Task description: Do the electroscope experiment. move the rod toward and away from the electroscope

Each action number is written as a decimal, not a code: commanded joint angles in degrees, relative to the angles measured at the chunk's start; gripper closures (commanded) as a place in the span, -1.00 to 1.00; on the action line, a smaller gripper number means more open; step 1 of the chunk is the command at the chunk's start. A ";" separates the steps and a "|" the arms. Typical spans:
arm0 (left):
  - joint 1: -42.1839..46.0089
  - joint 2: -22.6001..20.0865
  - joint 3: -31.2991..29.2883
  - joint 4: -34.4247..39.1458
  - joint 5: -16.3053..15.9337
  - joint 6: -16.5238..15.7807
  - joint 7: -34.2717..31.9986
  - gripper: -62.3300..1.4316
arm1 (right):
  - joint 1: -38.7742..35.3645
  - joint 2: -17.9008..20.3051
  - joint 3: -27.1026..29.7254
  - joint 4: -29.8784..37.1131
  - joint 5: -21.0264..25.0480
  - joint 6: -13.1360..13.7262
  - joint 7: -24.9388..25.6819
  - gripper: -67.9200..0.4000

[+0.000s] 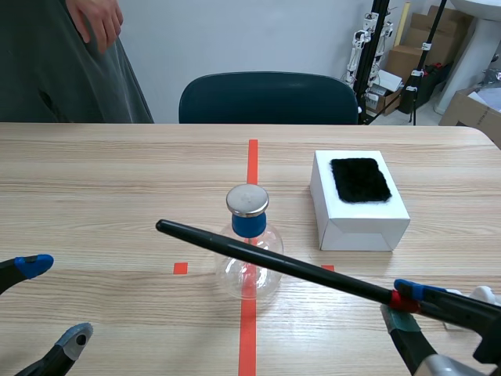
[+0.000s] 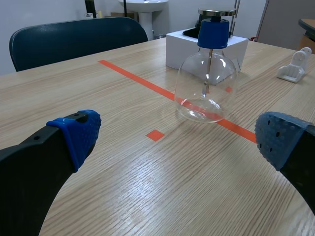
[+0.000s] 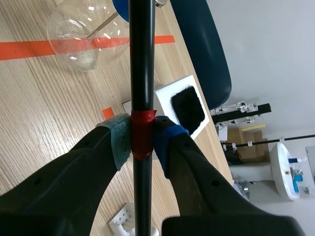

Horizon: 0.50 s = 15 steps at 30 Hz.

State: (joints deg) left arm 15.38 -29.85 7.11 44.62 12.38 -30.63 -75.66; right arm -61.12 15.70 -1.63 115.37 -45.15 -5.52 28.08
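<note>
Right end effector (image 1: 401, 301), lower right of the scene view: clenched on the black rod (image 1: 266, 254) at a red band near its rear end. The rod slants up-left across the lower middle of the frame, tip at centre-left. It passes in front of the glass bulb of the electroscope (image 1: 248, 251); contact between the two cannot be judged.

Electroscope: clear round flask, blue stopper, flat metal cap, thin metal stem inside. Stands upright on the orange-red tape line (image 1: 252, 160) at frame centre.

Left end effector (image 1: 53, 301), lower left: released, fingers wide apart, nothing between them, well apart from the flask.

Around:
- White box (image 1: 356, 219) right of centre, near the electroscope, with a black fur patch (image 1: 359, 179) lying on its top.
- Small white plastic piece (image 1: 485, 294) at the right edge, just behind the right arm.
- Two small tape squares (image 1: 181, 268) flank the line beside the flask.

Surface: light wood-grain desk (image 1: 102, 188).

Room:
- Dark teal chair (image 1: 268, 98) at the far side, top centre.
- A person (image 1: 70, 78) in a grey garment at upper left, one hand (image 1: 98, 19) hanging.
- Pale wall behind.
- Cardboard cartons (image 1: 411, 55) and black stands (image 1: 374, 47) at upper right.
</note>
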 commanded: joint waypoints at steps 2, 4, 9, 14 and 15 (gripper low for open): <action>-0.15 -0.35 -0.07 0.70 -0.57 -0.15 -0.90 -1.00 | 0.17 -0.13 0.07 0.81 0.37 -0.83 0.59 0.76; -0.15 -0.35 -0.07 0.70 -0.57 -0.15 -0.90 -1.00 | 0.17 -0.13 0.07 0.81 0.37 -0.83 0.55 0.76; -0.15 -0.35 -0.07 0.70 -0.57 -0.15 -0.90 -1.00 | 0.15 -0.11 0.07 0.81 0.37 -0.83 0.39 0.76; -0.15 -0.35 -0.07 0.70 -0.57 -0.15 -0.90 -1.00 | 0.15 0.02 0.07 0.81 0.39 -0.83 0.31 0.76; -0.15 -0.35 -0.07 0.70 -0.57 -0.15 -0.90 -1.00 | 0.15 0.02 0.07 0.81 0.37 -0.83 0.11 0.76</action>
State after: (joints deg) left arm 15.38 -29.85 7.11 44.62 12.38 -30.63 -75.66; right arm -61.12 15.70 -1.63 115.37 -45.15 -5.52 28.03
